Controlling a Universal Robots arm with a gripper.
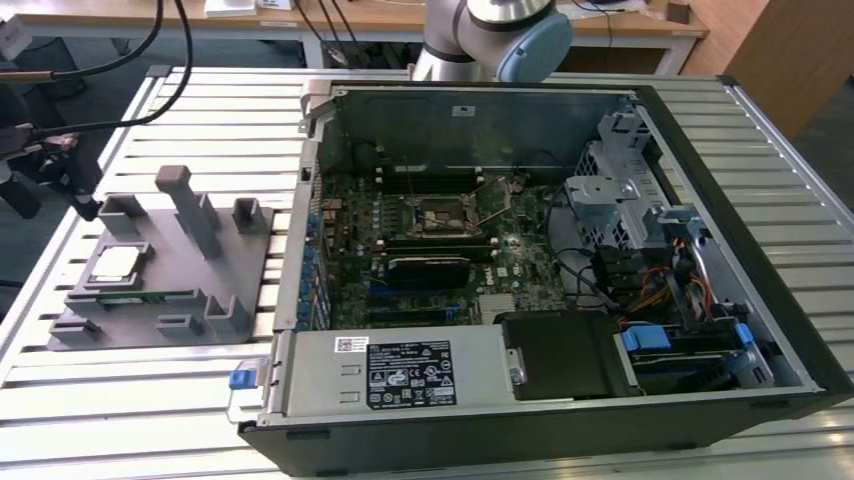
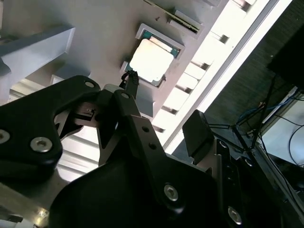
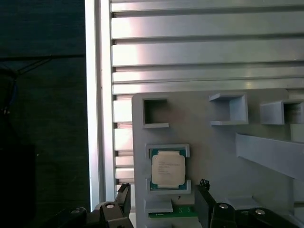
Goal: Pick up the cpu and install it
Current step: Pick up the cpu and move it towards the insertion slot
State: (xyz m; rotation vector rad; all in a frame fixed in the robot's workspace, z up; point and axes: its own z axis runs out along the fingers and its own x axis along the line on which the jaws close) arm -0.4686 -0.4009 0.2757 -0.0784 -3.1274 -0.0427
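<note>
The cpu (image 3: 167, 171) is a small square chip with a shiny metal top. It lies flat in a nest on the grey fixture plate (image 3: 213, 156), at the exterior view's left, beside the open computer case. My gripper (image 3: 164, 205) hovers over the plate's edge close to the cpu and is open. Its two dark fingers (image 3: 204, 204) stand apart with nothing between them. In the second wrist view the cpu (image 2: 151, 61) glares bright beyond the gripper (image 2: 165, 107). In the exterior view the cpu (image 1: 118, 263) rests on the plate, with the gripper (image 1: 54, 180) at the picture's left edge.
The open case (image 1: 694, 250) holds the motherboard with its dark socket frame (image 1: 441, 215) near the middle. A green memory strip (image 1: 134, 297) lies on the plate beside the cpu. Grey posts (image 1: 187, 205) rise from the plate. The slatted table's edge (image 3: 95, 95) runs near the gripper.
</note>
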